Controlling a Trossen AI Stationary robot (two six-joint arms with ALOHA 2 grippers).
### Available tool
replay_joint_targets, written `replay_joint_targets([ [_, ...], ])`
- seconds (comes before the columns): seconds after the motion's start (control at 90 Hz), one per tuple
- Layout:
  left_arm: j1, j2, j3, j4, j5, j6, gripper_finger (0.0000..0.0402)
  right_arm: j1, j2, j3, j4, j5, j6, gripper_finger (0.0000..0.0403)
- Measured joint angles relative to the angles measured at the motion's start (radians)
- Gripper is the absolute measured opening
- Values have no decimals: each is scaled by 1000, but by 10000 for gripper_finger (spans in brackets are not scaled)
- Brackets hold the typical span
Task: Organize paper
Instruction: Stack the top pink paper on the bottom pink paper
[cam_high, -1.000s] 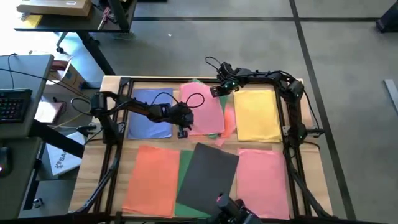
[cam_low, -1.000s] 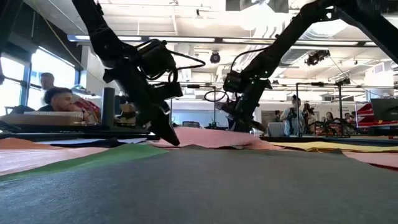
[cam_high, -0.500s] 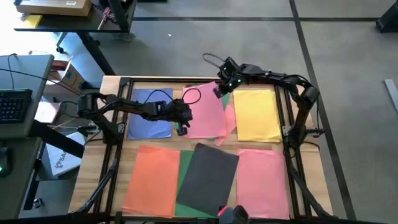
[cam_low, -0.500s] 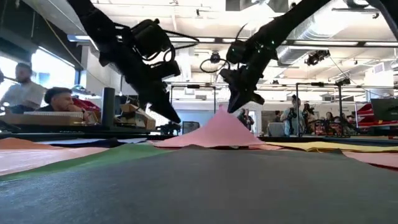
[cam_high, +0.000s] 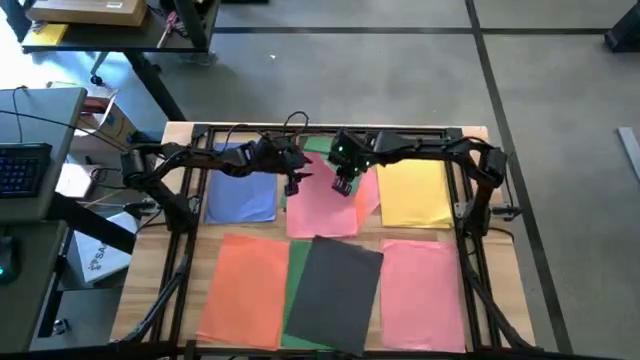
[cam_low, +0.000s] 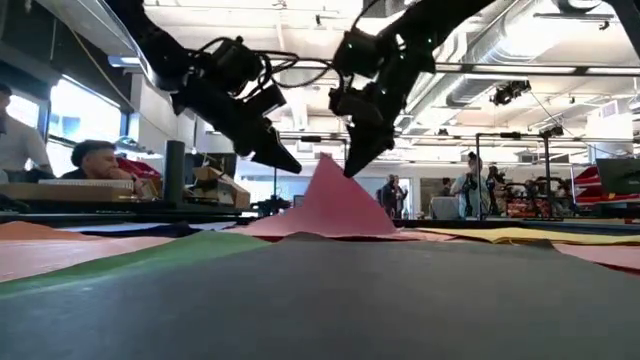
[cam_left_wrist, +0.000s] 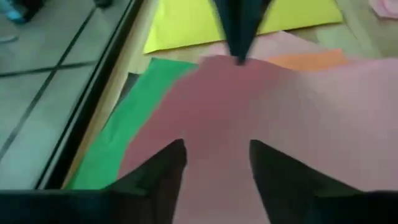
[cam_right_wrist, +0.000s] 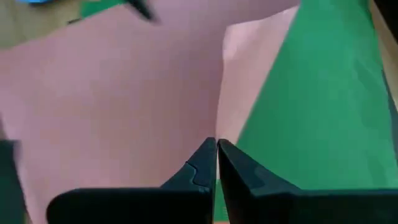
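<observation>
Arms: we see two black jointed arms, matte, slim links with bulkier joint housings.
Cables: thin black wires loop loosely above each wrist.
Left gripper (cam_high: 293, 181): dark, tapering fingers (cam_left_wrist: 158, 174).
Right gripper (cam_high: 343, 185): black pointed fingers (cam_right_wrist: 196, 167); green light glows near its wrist.

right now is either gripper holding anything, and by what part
The right gripper is shut on the pink sheet, pinching it at a raised edge. The left gripper is open above the same sheet, holding nothing.
</observation>
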Motion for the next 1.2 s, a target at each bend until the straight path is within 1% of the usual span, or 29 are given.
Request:
replay_joint_targets([
  [0.1, 3, 8, 0, 17, -35, 15, 216, 26, 0, 0, 0, 22, -32, 0],
  [0.2, -9, 8, 0, 33, -57, 22, 220, 41, 0, 0, -1, 31, -42, 0],
  [0.267, -20, 8, 0, 44, -61, 52, 218, 45, 0, 0, 1, 30, -52, 0],
  [0.356, -39, 19, 0, 76, -102, 95, 212, 51, 0, 0, 3, 31, -76, 0],
  [0.5, -56, 56, 0, 96, -107, 148, 197, 55, 0, 0, 17, 31, -94, 0],
  [0.589, -62, 80, 0, 93, -148, 144, 176, 55, 0, 0, 11, 31, -94, 0],
  [0.667, -66, 94, 0, 93, -200, 144, 145, 56, -6, 0, -5, 41, -92, 0],
  [0.733, -68, 95, 0, 94, -211, 148, 112, 60, -20, 0, -6, 58, -92, 0],
  [0.878, -69, 95, 0, 99, -213, 152, 26, 71, -63, 0, -7, 151, -82, 0],
  [0.911, -69, 94, 0, 102, -215, 155, 14, 71, -74, 0, -5, 172, -67, 0],
  [0.989, -69, 93, 0, 114, -226, 158, 9, 70, -92, 0, -10, 221, -32, 1],
  [1.067, -70, 93, 1, 127, -265, 164, 8, 68, -106, 0, -18, 229, -32, 10],
  [1.133, -70, 85, 1, 123, -286, 176, 2, 69, -113, 0, -19, 230, -29, 29],
  [1.2, -70, 68, 1, 120, -291, 182, 2, 70, -113, 0, -19, 229, -30, 58],
])
